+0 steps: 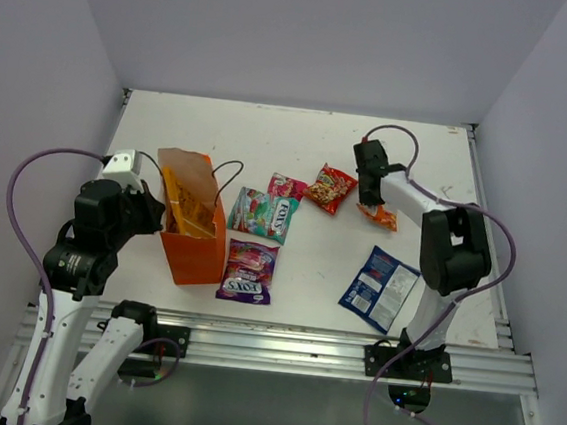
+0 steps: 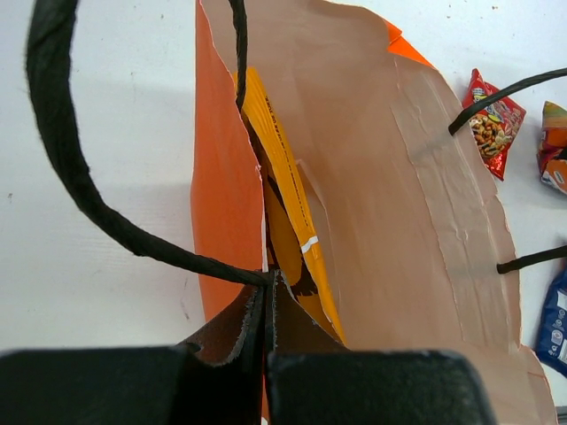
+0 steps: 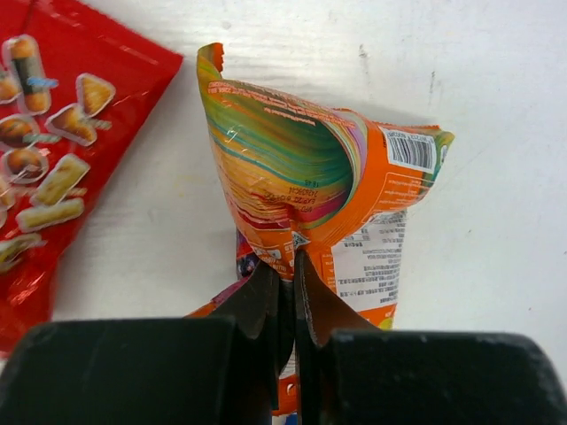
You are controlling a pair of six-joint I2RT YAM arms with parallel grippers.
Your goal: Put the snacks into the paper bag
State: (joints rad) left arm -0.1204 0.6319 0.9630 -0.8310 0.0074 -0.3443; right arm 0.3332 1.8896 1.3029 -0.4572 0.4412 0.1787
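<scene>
A: Which step?
B: The right gripper pinches the orange packet, far right. The left gripper pinches the bag wall, near left.
A: Next?
B: Probably lift the packet, then carry it left over the bag's mouth.

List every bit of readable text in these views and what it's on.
"FOX'S": teal packet
"FOX'S": purple packet
Too small or blurred to read: print on blue packet, red packet, and orange packet, including its barcode digits.
No text seen on bag.
</scene>
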